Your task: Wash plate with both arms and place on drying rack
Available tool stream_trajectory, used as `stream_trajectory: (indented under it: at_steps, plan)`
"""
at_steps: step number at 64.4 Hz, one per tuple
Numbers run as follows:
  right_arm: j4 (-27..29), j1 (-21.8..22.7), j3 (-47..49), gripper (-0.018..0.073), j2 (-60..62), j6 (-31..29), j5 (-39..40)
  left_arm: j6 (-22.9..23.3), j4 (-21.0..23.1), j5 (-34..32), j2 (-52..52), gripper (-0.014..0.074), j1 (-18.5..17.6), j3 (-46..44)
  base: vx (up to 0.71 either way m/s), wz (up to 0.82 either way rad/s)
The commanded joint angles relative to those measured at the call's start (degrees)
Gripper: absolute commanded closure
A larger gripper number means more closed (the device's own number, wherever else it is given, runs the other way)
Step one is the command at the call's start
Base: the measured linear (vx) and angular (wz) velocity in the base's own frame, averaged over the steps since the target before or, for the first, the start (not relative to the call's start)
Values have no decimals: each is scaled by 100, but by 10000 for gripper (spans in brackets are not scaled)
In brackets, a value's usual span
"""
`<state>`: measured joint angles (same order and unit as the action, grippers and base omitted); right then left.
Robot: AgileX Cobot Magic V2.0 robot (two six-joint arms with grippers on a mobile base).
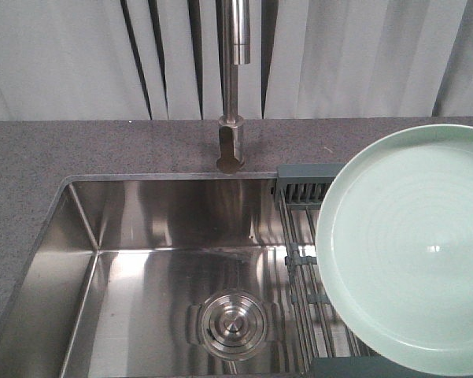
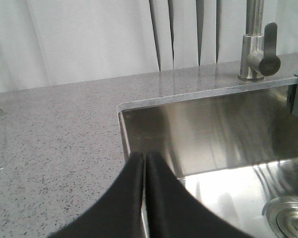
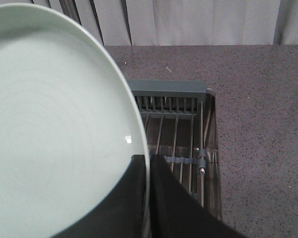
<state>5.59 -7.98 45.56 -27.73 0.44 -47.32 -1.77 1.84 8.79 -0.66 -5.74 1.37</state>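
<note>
The pale mint-green plate (image 1: 413, 252) hangs tilted above the drying rack (image 1: 303, 236) at the right end of the sink; its face fills the left of the right wrist view as the plate (image 3: 54, 129). My right gripper (image 3: 148, 161) is shut on the plate's rim, one finger on each side. Below it lie the rack's metal rods and grey-blue end bar, the drying rack (image 3: 173, 99). My left gripper (image 2: 144, 157) is shut with nothing in it, hovering short of the sink's left rear corner. Neither arm shows in the front view.
A steel sink basin (image 1: 142, 260) with a round drain (image 1: 230, 321) lies below. The tap (image 1: 233, 87) stands at the back rim, also seen as the tap (image 2: 258, 47). Speckled grey counter (image 2: 54, 134) surrounds the sink; pale curtains hang behind.
</note>
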Motion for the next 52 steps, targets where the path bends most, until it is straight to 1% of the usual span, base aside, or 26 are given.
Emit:
stream_trajectory:
  at_steps: [1, 52]
  plan:
    - [5, 24, 144, 563, -40, -44, 443, 58, 23, -425, -85, 593, 5, 162, 0, 0]
    - [5, 24, 144, 563, -40, -44, 443, 58, 23, -425, -85, 593, 5, 162, 0, 0]
